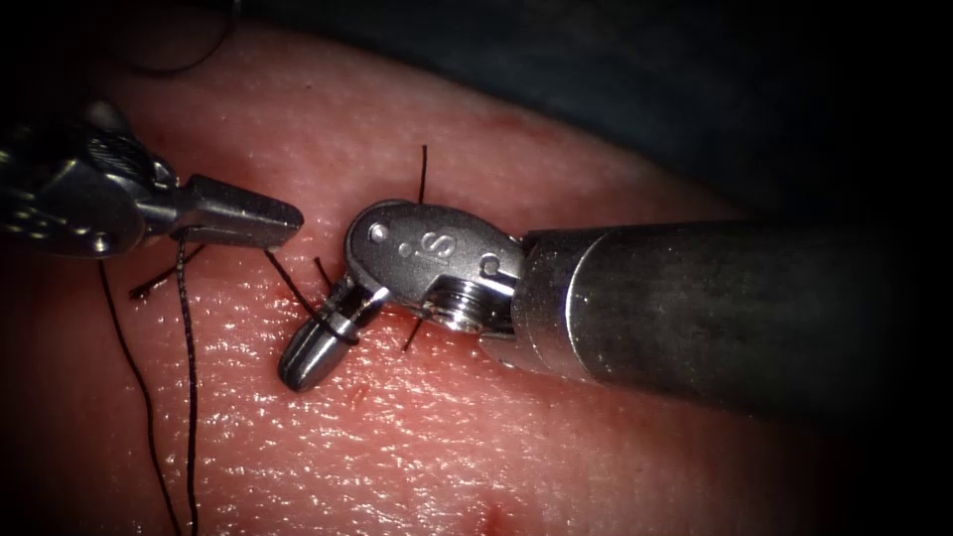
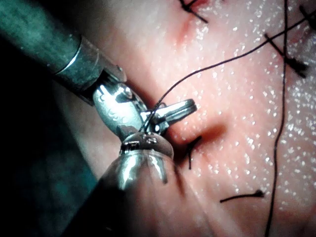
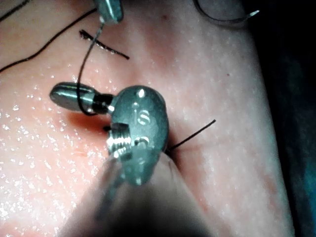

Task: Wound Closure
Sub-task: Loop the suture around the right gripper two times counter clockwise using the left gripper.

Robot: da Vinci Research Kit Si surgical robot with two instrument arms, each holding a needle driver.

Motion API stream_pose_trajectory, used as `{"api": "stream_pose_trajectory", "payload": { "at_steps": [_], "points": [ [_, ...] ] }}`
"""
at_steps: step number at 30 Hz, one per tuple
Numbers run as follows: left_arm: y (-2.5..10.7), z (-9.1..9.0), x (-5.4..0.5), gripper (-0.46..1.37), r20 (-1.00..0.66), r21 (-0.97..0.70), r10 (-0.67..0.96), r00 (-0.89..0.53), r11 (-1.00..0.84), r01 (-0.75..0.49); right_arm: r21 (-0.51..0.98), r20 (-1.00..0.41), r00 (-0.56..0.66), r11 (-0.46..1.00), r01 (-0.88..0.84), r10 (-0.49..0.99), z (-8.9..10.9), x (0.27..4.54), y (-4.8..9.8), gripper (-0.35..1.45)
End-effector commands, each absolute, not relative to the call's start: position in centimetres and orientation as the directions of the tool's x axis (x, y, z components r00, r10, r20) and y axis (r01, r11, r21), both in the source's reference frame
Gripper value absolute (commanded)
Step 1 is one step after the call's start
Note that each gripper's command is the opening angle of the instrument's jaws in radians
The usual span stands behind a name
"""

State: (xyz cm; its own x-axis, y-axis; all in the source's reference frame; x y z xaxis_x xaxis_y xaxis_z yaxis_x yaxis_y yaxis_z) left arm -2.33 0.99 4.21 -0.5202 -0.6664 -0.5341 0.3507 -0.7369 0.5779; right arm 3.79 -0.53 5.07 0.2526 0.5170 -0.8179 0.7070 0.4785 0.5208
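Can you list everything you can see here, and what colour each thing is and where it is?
Pink glistening pork tissue: one, pink, under both tools.
Thin black suture thread: one long strand, black, hanging from the left tool, running to the right tool and looping round its jaws.
Short black cut thread ends: several, black, sticking out of the tissue around the right tool.
Curved steel needle: one, silvery, lying on the tissue apart from the tools.
Left silver tool: one, silver, jaws shut on the thread.
Right silver tool: one, silver, jaws shut, thread wrapped around them.
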Motion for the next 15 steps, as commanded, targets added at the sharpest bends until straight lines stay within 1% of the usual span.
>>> {"api": "stream_pose_trajectory", "payload": {
  "at_steps": [1,5,8,10,15],
  "points": [
    [0.99,4.24,-2.33,-0.35,-0.535,0.575,-0.663,-0.524,-0.74,0.349,0.527,-0.81,0.231,0.498,0.689,0.538,5.05,3.78,-0.54,-0.35],
    [1.0,4.4,-2.28,-0.35,-0.536,0.572,-0.654,-0.534,-0.747,0.34,0.566,-0.774,0.165,0.55,0.614,0.611,5.0,3.67,-0.55,-0.35],
    [1.0,4.5,-2.26,-0.35,-0.542,0.583,-0.64,-0.545,-0.753,0.305,0.582,-0.754,0.089,0.6,0.548,0.651,4.98,3.59,-0.53,-0.35],
    [1.01,4.57,-2.25,-0.35,-0.553,0.596,-0.621,-0.556,-0.761,0.257,0.606,-0.73,0.015,0.637,0.477,0.683,4.97,3.53,-0.52,-0.35],
    [1.03,4.72,-2.27,-0.35,-0.562,0.603,-0.609,-0.56,-0.765,0.226,0.676,-0.664,-0.122,0.662,0.324,0.738,4.94,3.44,-0.5,-0.35]
  ]
}}
